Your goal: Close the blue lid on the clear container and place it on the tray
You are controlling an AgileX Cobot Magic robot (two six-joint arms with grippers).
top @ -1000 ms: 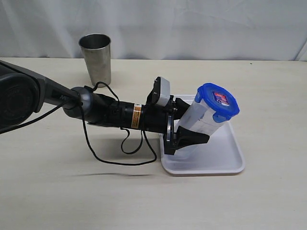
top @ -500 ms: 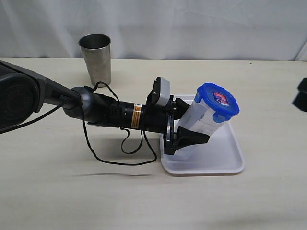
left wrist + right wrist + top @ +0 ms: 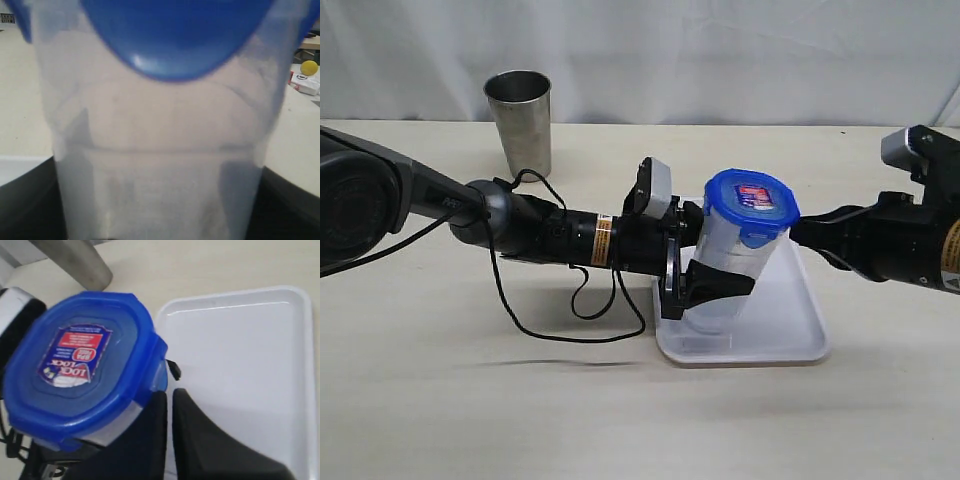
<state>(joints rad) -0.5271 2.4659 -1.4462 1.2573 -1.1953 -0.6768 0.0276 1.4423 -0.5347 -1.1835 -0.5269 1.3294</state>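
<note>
Left gripper reaches in from the left and clamps the lower body of the tall tapered clear container of translucent plastic, jaws spread wide around it. The container's long axis is tilted, the lid end leaning to the right. Its base is over the left part of the flat white plastic tray; whether it rests on the tray or hangs just above it cannot be told. The rounded-square blue lid with red-and-white sticker sits on top. Right gripper comes in level from the right, jaws pressed together, tips just beside the lid's near side flap. The lid lies directly ahead of those tips, so the right arm looks better placed to press that flap. The tapered steel cup stands well apart at the back of the tabletop; nothing obstructs.
</note>
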